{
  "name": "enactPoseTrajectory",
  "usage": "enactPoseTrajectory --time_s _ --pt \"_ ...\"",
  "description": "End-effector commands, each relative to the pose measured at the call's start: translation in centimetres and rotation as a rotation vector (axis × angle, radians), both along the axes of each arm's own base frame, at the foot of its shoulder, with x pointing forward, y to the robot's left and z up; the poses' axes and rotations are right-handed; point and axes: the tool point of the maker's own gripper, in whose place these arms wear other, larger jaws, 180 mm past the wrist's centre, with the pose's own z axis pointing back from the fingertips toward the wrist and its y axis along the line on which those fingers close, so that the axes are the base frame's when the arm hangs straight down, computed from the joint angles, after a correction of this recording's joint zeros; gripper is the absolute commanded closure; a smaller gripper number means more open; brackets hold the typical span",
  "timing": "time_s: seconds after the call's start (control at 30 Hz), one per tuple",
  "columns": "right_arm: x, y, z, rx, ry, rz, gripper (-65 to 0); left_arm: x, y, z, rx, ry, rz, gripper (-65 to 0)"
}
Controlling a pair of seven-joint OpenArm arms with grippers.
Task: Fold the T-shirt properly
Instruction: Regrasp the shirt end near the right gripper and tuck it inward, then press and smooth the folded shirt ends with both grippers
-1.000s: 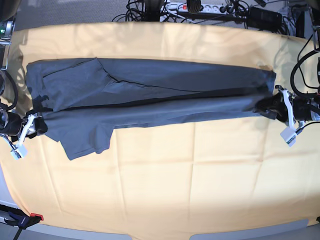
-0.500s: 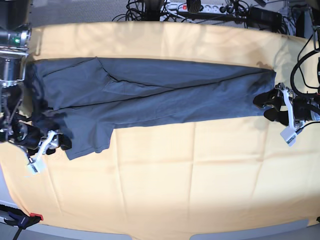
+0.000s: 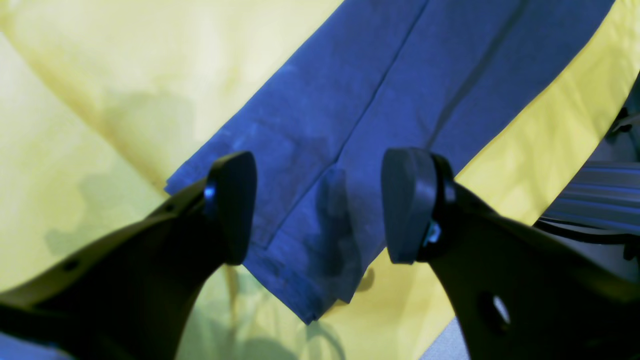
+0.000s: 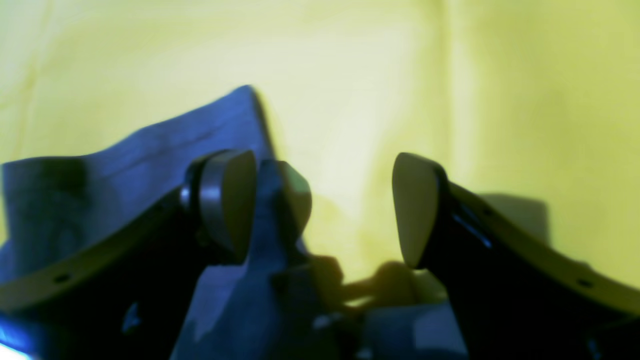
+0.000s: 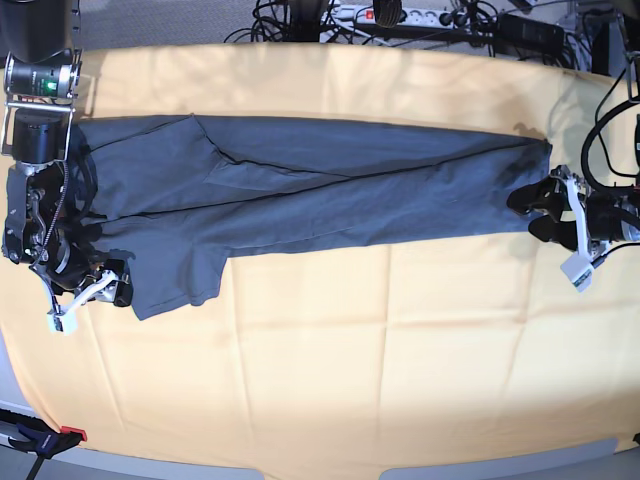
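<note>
The dark grey T-shirt [image 5: 330,190] lies flat as a long band across the table, folded lengthwise, with one sleeve sticking out toward the front at its left end. At the band's right end my left gripper [image 5: 530,212] stands open. In the left wrist view the T-shirt [image 3: 375,100] hem lies on the cloth below the open left gripper [image 3: 320,210], with nothing between the pads. Beside the sleeve, at the band's left end, my right gripper [image 5: 118,283] is open too. The right wrist view has the T-shirt [image 4: 150,150] behind the left finger of the empty right gripper [image 4: 320,205].
A yellow cloth [image 5: 350,360] covers the table, and its front half is bare. Cables and a power strip [image 5: 400,15] lie behind the back edge. A clamp [image 5: 45,435] grips the front left corner.
Both grippers have opened and let go of the T-shirt's ends. The right arm has swung from the table's left edge in toward the sleeve. The near fold now lies flat.
</note>
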Motion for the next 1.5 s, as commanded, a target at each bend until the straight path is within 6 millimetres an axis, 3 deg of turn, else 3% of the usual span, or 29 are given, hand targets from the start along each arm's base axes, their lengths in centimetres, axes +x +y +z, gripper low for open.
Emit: enactPoseTrajectory --time_s 0.0,0.27,0.37,0.43,0.6,0.77,1.0,1.2,1.33,1.47 --pt "0.8 -0.1 1.2 0.005 -0.028 0.008 -44.6 0.6 0.4 1.5 0.003 -0.042 -0.004 -40.9" --pt "0.2 4.6 0.3 0.080 -0.003 0.132 -44.4 0.6 0.4 1.5 0.003 -0.041 -0.004 -40.9" --pt "0.1 5.4 0.5 0.100 -0.013 0.165 -40.5 0.6 0.4 1.5 0.003 -0.042 -0.004 -40.9" --pt "0.3 5.5 1.0 0.108 -0.028 0.180 -34.2 0.6 0.4 1.5 0.003 -0.042 -0.004 -40.9" --pt "1.7 5.3 2.9 0.103 -0.069 0.183 -0.8 0.6 0.4 1.5 0.003 -0.042 -0.004 -40.9" --pt "1.9 5.8 5.6 0.169 -0.079 0.228 0.0 0.6 0.4 1.5 0.003 -0.042 -0.004 -40.9" --pt "-2.3 7.4 9.2 0.278 -0.055 0.382 0.0 0.6 0.3 1.6 -0.006 -0.043 -0.006 -40.9" --pt "-8.8 8.4 11.3 0.252 -0.039 0.563 0.0 0.6 0.2 1.7 -0.012 -0.043 -0.007 -40.9" --pt "-13.3 9.0 10.3 0.153 0.055 0.679 0.0 0.6 0.2 1.7 -0.013 -0.044 -0.007 -40.9" --pt "-16.3 8.6 8.8 0.085 0.158 0.738 0.0 0.6 0.2 1.7 -0.012 -0.044 -0.007 -40.9"
